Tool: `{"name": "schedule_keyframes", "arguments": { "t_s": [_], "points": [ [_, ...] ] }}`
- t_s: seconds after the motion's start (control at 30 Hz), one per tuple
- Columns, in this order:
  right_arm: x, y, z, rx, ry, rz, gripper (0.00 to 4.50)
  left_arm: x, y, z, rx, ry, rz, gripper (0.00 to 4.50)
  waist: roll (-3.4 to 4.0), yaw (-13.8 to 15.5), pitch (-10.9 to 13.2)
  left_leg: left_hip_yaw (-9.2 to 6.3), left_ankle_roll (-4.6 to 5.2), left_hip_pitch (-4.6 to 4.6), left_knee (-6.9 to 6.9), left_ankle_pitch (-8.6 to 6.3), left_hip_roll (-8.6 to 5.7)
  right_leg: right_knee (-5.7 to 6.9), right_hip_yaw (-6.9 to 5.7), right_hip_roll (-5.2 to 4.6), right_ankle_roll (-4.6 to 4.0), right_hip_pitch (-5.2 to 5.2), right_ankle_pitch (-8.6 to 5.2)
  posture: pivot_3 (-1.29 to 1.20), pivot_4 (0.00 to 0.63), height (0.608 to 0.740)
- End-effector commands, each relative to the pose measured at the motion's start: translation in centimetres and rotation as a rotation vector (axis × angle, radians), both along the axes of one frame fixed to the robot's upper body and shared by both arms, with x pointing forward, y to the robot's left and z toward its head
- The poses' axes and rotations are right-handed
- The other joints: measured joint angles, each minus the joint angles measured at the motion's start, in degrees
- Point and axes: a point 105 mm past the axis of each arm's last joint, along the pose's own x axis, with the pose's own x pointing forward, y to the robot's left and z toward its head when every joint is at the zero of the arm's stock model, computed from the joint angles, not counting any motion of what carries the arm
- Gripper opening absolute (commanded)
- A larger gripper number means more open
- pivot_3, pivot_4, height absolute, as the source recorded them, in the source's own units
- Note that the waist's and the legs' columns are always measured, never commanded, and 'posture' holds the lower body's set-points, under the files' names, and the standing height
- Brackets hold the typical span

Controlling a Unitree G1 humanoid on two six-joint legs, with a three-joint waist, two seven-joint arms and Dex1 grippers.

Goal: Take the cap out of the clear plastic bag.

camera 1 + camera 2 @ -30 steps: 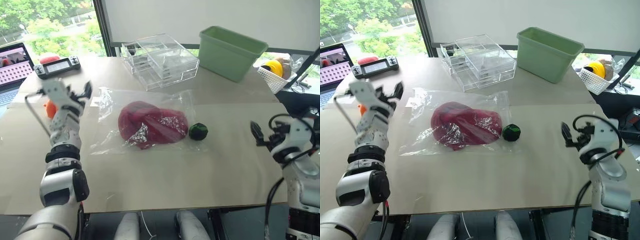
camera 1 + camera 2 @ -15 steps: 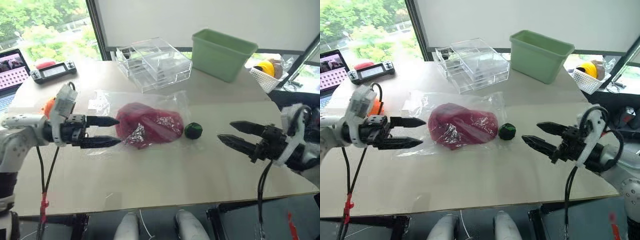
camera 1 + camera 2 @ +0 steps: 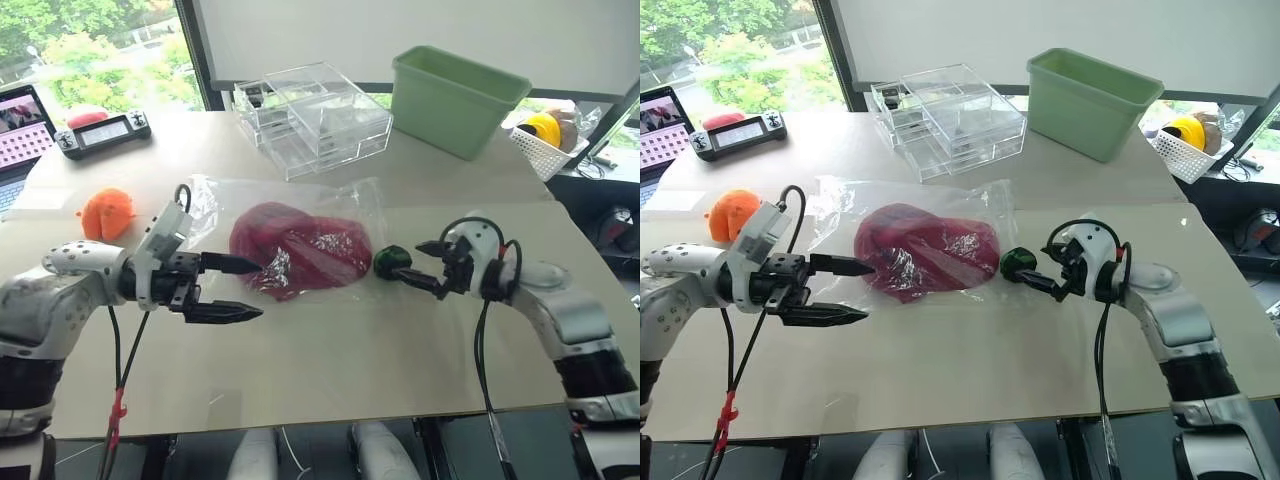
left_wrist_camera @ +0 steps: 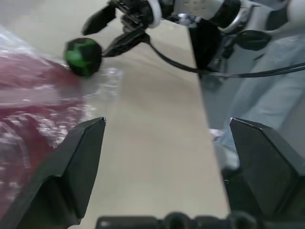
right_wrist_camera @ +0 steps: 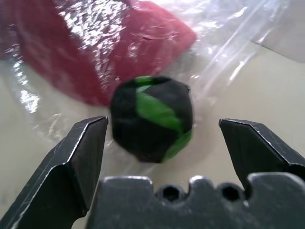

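Observation:
The dark red cap lies inside the clear plastic bag, flat on the middle of the table. My left gripper is open at the bag's left edge, with its upper finger reaching over the cap's left edge. It holds nothing. My right gripper is open at the bag's right end, pointing at the cap. A green-and-black ball sits between its fingertips. I cannot tell whether they touch the ball. In the left wrist view, the cap under crinkled film lies beside one finger.
A clear drawer box and a green bin stand at the back. An orange toy, a controller and a laptop are at the left. A white basket is off the table's right side.
Both arms came down and swung in towards the bag. The right gripper moved left up to the ball, and the left gripper moved right onto the bag's edge. The cap and bag stayed put.

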Motion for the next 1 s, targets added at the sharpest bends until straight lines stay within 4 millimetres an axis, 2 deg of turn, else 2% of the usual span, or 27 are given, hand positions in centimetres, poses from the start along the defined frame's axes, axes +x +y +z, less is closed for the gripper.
{"name": "schedule_keyframes", "arguments": {
  "t_s": [0.03, 0.13, 0.33, 0.47, 0.67, 0.87, 1.0],
  "points": [
    [0.7, -0.3, 0.9, 0.010, -0.046, -0.011, 4.50, 1.3, 0.2, -1.2, 0.047, -0.197, 0.094, 4.45, 0.00, 0.11, 0.00, 0.00, 0.00, 0.08, 0.01, 0.00, 0.00, 0.02, -0.01, 0.00, 0.00, 0.08, 0.00, 0.00, 0.150, 0.735],
    [0.9, 0.0, 0.6, 0.026, -0.033, -0.011, 4.50, 1.1, -0.3, -2.4, 0.038, -0.260, 0.105, 4.45, 0.00, 0.09, 0.00, 0.03, 0.00, 0.18, 0.01, 0.00, 0.00, 0.02, 0.01, 0.00, -0.02, 0.16, 0.03, 0.00, 0.150, 0.735],
    [0.9, 1.9, -0.2, 0.074, 0.000, 0.030, 4.50, 2.1, -0.9, -2.2, -0.046, -0.312, 0.183, 4.45, 0.00, 0.26, 0.00, 0.01, -0.01, 0.23, 0.09, 0.00, 0.00, 0.08, 0.01, 0.01, 0.02, 0.24, 0.09, 0.00, 0.150, 0.735],
    [2.0, 2.8, -0.8, 0.080, -0.006, 0.006, 4.50, 2.2, -2.1, -2.3, -0.127, -0.323, 0.214, 4.45, 0.00, 0.38, 0.00, 0.01, -0.01, 0.21, 0.09, 0.00, 0.00, 0.07, 0.01, 0.01, 0.03, 0.23, 0.12, 0.00, 0.150, 0.735],
    [2.5, 2.8, -1.0, 0.078, -0.022, -0.013, 4.50, 1.2, -2.4, -4.0, -0.162, -0.235, 0.209, 4.45, 0.01, 0.33, 0.00, 0.01, -0.01, 0.22, 0.06, 0.00, 0.00, 0.10, 0.01, 0.00, 0.03, 0.22, 0.12, 0.00, 0.150, 0.735],
    [2.6, 2.5, -0.6, 0.105, -0.037, -0.043, 4.50, 1.2, -2.1, -6.4, -0.182, -0.195, 0.310, 4.45, 0.01, 0.51, -0.01, 0.01, -0.01, 0.28, 0.08, 0.00, 0.00, 0.12, 0.00, 0.00, 0.02, 0.26, 0.12, 0.00, 0.150, 0.735],
    [2.5, 2.3, -0.5, 0.110, -0.045, -0.050, 4.50, 1.4, -2.2, -6.4, -0.201, -0.204, 0.342, 4.45, 0.01, 0.62, -0.01, 0.01, -0.01, 0.32, 0.06, 0.00, 0.00, 0.11, 0.02, 0.00, 0.02, 0.27, 0.12, 0.00, 0.150, 0.735]
  ]
}}
